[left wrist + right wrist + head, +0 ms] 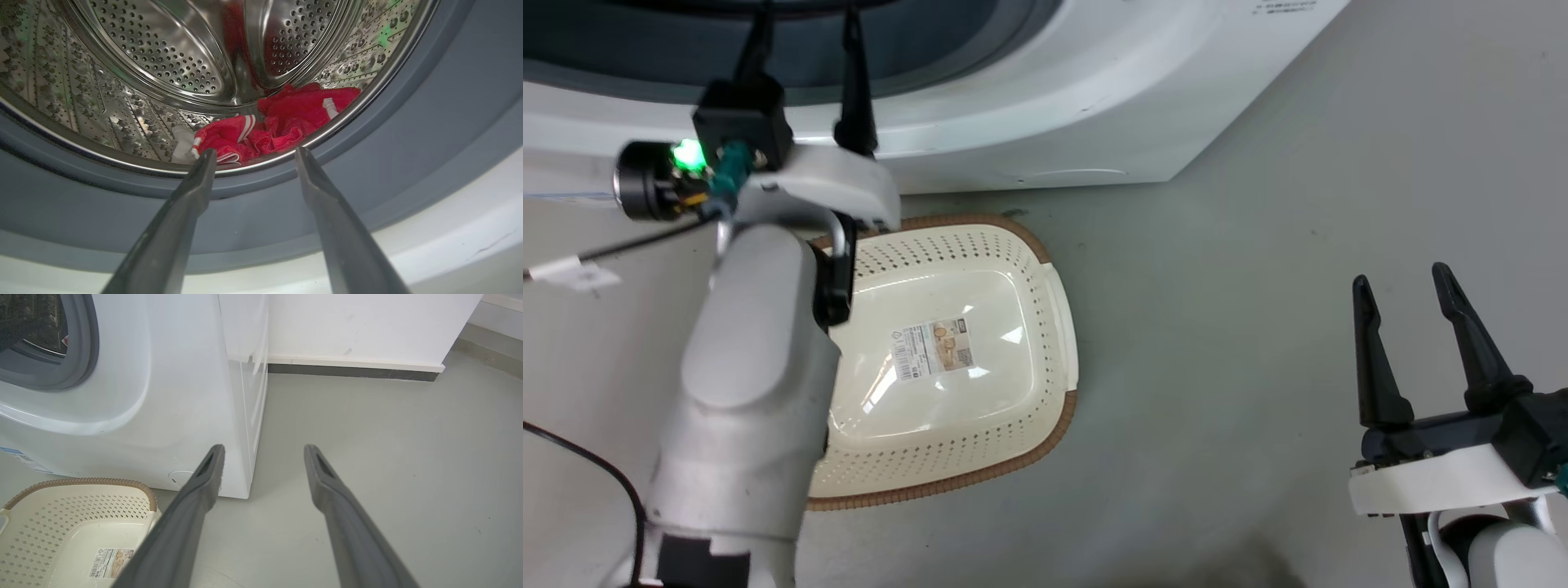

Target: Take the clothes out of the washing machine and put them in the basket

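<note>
We have moved nothing: the basket (1058,327) holds no clothes (286,118), which lie in the washing machine (1094,106) drum. Our left gripper (253,153) reaches the porthole, fingers spread and holding nothing; our right gripper (1405,286) hangs apart, fingers likewise spread.

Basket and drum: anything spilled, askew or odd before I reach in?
Nothing stands out. The basket sits upright on the floor before the washing machine, holding just its label. The clothes lie bunched inside the drum, none hanging out. The left gripper is open.

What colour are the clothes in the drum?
Clothes: bright red, white-striped trim; best in left wrist view.
</note>
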